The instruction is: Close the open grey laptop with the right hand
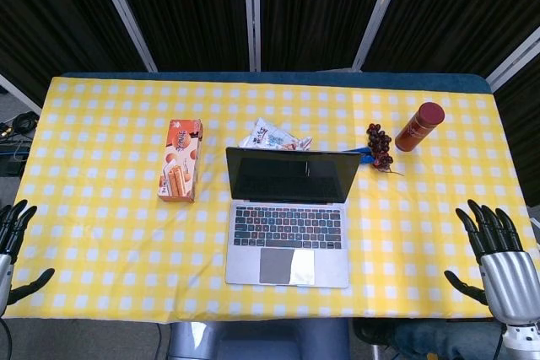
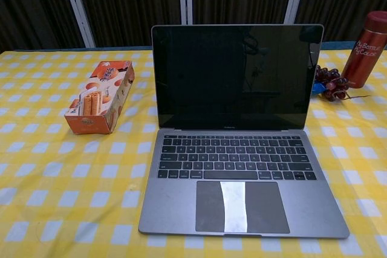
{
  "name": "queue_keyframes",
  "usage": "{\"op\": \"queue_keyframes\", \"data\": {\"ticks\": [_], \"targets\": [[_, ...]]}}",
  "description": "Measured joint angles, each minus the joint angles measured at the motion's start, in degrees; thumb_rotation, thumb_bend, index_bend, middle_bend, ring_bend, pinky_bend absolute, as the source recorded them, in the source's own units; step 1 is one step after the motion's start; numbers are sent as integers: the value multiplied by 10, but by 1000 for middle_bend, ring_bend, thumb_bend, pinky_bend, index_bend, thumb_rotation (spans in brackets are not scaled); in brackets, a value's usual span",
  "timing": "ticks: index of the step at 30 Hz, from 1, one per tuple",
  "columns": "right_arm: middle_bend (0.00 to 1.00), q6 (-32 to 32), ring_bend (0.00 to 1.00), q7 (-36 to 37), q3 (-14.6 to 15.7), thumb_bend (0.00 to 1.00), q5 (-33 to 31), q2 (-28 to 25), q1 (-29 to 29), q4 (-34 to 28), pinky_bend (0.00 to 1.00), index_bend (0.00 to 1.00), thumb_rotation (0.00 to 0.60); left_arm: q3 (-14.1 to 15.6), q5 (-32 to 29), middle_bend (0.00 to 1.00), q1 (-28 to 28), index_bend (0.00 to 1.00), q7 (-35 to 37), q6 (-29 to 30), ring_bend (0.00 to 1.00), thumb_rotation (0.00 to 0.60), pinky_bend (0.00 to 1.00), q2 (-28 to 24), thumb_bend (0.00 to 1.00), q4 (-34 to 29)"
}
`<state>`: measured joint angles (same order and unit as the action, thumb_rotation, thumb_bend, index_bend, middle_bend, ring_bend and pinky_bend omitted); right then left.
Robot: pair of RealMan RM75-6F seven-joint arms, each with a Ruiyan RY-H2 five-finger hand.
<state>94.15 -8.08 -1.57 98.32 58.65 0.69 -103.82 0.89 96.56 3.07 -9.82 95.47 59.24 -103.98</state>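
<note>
Laptop (image 1: 288, 221): grey, open, at the middle of the near half of the surface (image 1: 101, 233), which wears a yellow checked cloth. Base flat, keyboard and trackpad toward the robot; screen dark and standing roughly upright along the far edge of the base. Hinge line runs left to right across the surface, so the lid must swing down toward the robot.

Right hand (image 1: 498, 250): at the near right edge of the surface, well apart from the laptop, holding nothing, fingers (image 1: 488, 223) apart and pointing away from the robot. The laptop lies to its left and a little farther out; the lid's top edge is the part to reach, judged best pushed from behind or above.

Left hand (image 1: 12, 242): at the near left edge, only partly in the head view, fingers apart, nothing held. It looks farther from the laptop than the right hand; the task names the right.

Other items: biscuit box (image 1: 180, 171) left of the laptop; snack packet (image 1: 274, 136) just behind the screen; grapes (image 1: 379, 147) and red bottle (image 1: 419, 126) to the far right, clear of a direct reach toward the lid.

Task status: judged not yet begun.
</note>
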Motion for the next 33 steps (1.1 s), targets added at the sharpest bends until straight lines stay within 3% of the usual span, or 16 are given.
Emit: {"op": "queue_keyframes", "data": {"ticks": [11, 14, 19, 21, 27, 33], "targets": [[0, -29, 0, 3, -8, 35, -17, 0, -17, 0, 0, 0, 600, -3, -7, 0, -1, 0, -12, -3, 0, 600, 0, 5, 0, 1], [0, -61, 0, 5, -18, 258, -28, -12, -38, -6, 0, 0, 600, -5, -14, 0, -3, 0, -21, -11, 0, 600, 0, 9, 0, 3], [0, -161, 0, 38, -47, 865, -52, -49, -107, -30, 0, 0, 600, -12, -30, 0, -10, 0, -31, -22, 0, 600, 0, 16, 0, 4], [0, -213, 0, 69, -60, 980, -64, -65, -144, -38, 0, 0, 600, -14, -36, 0, -12, 0, -34, -28, 0, 600, 0, 18, 0, 5], [0, -359, 0, 152, -109, 1000, -123, -93, -258, -47, 0, 10, 600, -20, -63, 0, -21, 0, -43, -51, 0, 600, 0, 26, 0, 12], [27, -463, 0, 173, -147, 1000, -219, -91, -349, -39, 0, 31, 600, -27, -82, 0, -29, 0, -46, -65, 0, 600, 0, 33, 0, 19]]}}
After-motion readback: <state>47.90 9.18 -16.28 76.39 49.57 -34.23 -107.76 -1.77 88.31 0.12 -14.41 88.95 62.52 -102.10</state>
